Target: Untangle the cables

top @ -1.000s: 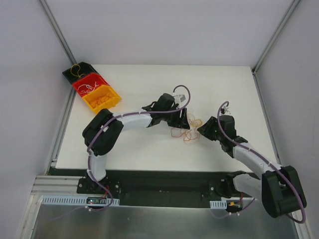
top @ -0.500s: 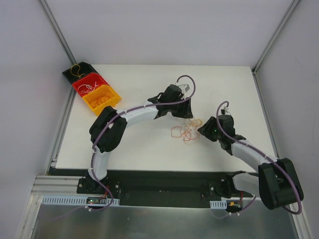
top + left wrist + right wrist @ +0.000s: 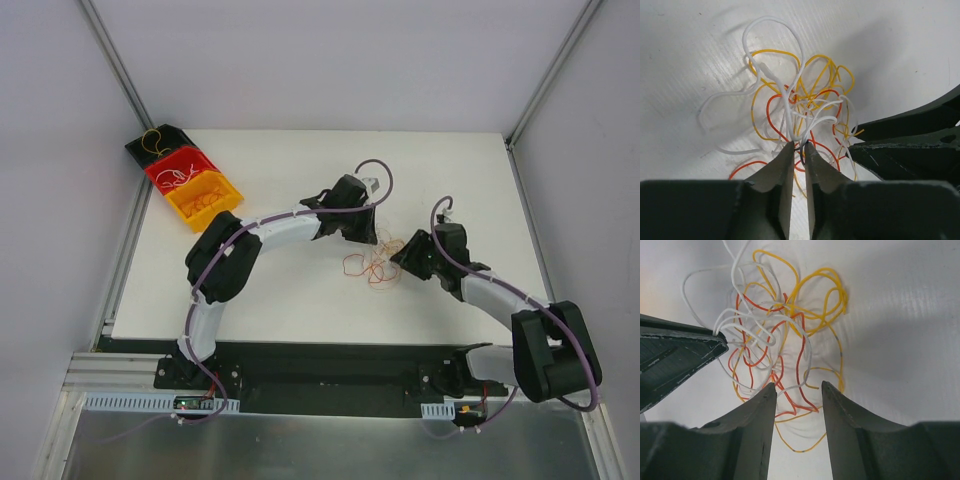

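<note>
The cables (image 3: 375,265) are found as one loose tangle on the white tabletop (image 3: 270,290), about in the middle of it and a little to the right, between the ends of the two arms. The tangle is made of very thin strands in white, yellow, orange and red, which are looped over and through each other, so that single strands cannot be followed from end to end. The left fingers (image 3: 789,152) are lowered onto the far edge of the tangle and are closed to a narrow slit. Several white strands are seen to run together into this slit and are pinched between the two tips, while the yellow and red loops are spread on the tabletop beside them. The right fingers (image 3: 767,400) are placed at the opposite side of the same tangle and are held clearly apart. Red and yellow strands are lying in the gap between their tips, but nothing is gripped by them. The tips of both pairs of fingers are brought very near to each other, and each pair is visible at the edge of the other wrist view. At the far left corner of the tabletop three bins (image 3: 182,165) are set in a row, one black, one red and one orange, and thin strands are seen inside them.
</note>
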